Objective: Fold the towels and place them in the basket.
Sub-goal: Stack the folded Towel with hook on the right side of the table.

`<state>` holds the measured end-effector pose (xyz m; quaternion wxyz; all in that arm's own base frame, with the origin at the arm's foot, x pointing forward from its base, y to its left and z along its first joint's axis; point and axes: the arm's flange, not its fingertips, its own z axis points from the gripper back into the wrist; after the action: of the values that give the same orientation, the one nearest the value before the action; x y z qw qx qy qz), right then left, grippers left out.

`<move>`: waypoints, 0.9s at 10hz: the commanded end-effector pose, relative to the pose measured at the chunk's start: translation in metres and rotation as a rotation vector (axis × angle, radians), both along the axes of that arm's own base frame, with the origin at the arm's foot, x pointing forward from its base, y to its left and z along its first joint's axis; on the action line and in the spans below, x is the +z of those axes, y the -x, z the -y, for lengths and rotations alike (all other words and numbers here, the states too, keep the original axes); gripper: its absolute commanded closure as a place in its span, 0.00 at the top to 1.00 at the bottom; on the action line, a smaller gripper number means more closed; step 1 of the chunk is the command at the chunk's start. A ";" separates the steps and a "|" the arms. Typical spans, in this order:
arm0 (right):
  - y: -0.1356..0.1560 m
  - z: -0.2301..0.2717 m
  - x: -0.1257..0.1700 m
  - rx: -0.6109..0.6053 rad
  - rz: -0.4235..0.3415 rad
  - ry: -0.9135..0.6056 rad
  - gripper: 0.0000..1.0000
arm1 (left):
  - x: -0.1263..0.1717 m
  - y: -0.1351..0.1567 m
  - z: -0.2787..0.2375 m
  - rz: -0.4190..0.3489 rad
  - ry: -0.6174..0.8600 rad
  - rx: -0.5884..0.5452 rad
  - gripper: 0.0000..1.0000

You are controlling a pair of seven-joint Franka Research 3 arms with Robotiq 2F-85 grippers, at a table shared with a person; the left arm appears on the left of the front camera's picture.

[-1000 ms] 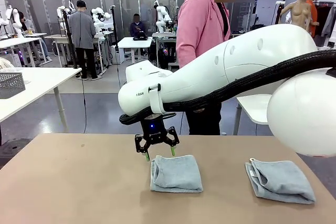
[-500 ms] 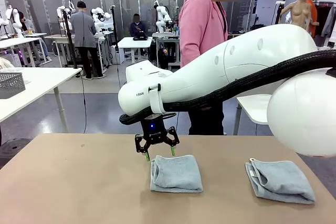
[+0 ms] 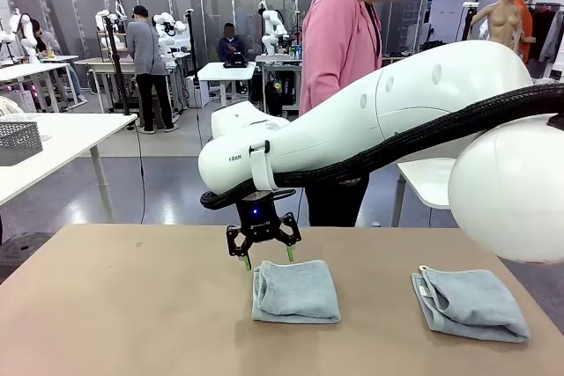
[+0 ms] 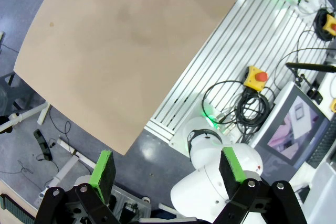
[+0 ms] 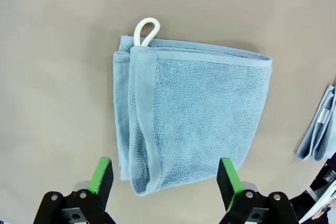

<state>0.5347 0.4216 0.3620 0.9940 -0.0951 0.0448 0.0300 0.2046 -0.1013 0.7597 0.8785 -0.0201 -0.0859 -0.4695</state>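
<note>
right gripper (image 3: 266, 256): mine, spread wide with nothing between the pads, hanging just above the table at the far left edge of the nearer folded towel (image 3: 296, 291). from my right wrist camera the same gripper (image 5: 165, 178) looks straight down on that towel (image 5: 191, 119), one green pad (image 5: 102, 174) beside its layered edge, the other over the towel itself.
left gripper (image 4: 168, 168): also mine, also spread and empty, held high over a bare corner of the table (image 4: 126, 51), well away from the cloth.
towels: two, both already folded into small grey-blue packets. the second towel (image 3: 470, 303) lies well apart, toward my right side of the table.
white loop (image 5: 147, 29): sticks out from one corner of the near towel, lying flat on the table.
basket: i can't place the task's basket here; a mesh basket (image 3: 19, 142) sits on another table off to the left, and i can't tell whether that's the one.
step in hand, as i judge it: pick up the near towel for the basket.
doing it well: come down so the pads straddle the stacked edges, not a single top layer, press lightly into the table, close fully, then lift level so the fold holds.
risk: pinching one layer and having the packet fall open.
</note>
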 end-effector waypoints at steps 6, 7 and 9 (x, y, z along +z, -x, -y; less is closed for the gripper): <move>0.036 0.030 0.032 0.001 0.056 -0.095 1.00 | 0.001 0.000 -0.002 0.009 -0.011 -0.003 1.00; 0.054 0.054 0.047 -0.017 0.083 -0.170 1.00 | 0.001 0.000 -0.002 0.009 -0.011 -0.003 1.00; 0.066 0.107 0.055 -0.052 0.085 -0.320 1.00 | 0.001 0.000 -0.002 0.009 -0.011 -0.003 1.00</move>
<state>0.4940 0.3602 0.4310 1.0000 0.0081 -0.0007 -0.0036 0.2045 -0.1011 0.7598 0.8784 -0.0203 -0.0861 -0.4696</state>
